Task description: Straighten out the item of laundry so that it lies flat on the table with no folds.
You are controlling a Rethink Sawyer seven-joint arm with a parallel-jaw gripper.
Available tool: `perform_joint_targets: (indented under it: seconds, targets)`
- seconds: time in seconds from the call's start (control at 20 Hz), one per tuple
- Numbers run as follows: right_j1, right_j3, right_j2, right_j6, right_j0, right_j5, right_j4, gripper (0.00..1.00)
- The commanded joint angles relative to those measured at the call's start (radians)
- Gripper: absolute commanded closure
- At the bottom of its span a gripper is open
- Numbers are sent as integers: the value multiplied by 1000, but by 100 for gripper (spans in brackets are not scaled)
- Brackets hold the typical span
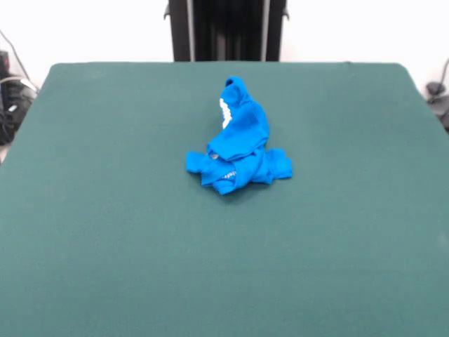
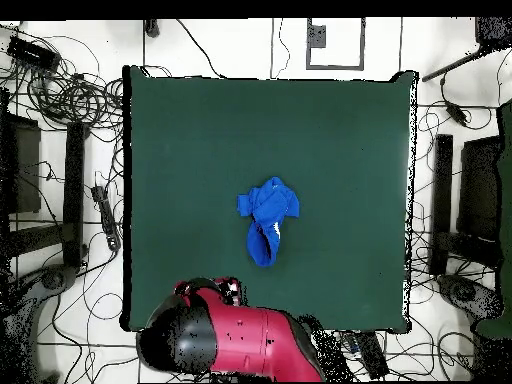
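The pincer cannot be made out in either view, so whether it is released or clenched cannot be told. Only the glossy red and black arm (image 2: pixel 235 340) shows from overhead, drawn back and bent over the table's edge by the robot's base. Well apart from it, near the middle of the large dark green felt-like table (image 1: pixel 105 210), the small bright blue T-shirt (image 1: pixel 238 140) lies crumpled in a soft heap (a sliver of white print showing), one end bunched upward.
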Motion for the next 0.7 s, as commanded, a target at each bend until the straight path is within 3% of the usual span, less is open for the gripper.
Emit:
perform_joint_targets:
  seconds: [0.05,0.45,0.7]
  targets:
    - [150,-86,-3,264,24,-41,14,0]
    - [198,-95,-17,271,4,-64,50,0]
    - [270,-58,-17,299,-7,-219,74,0]
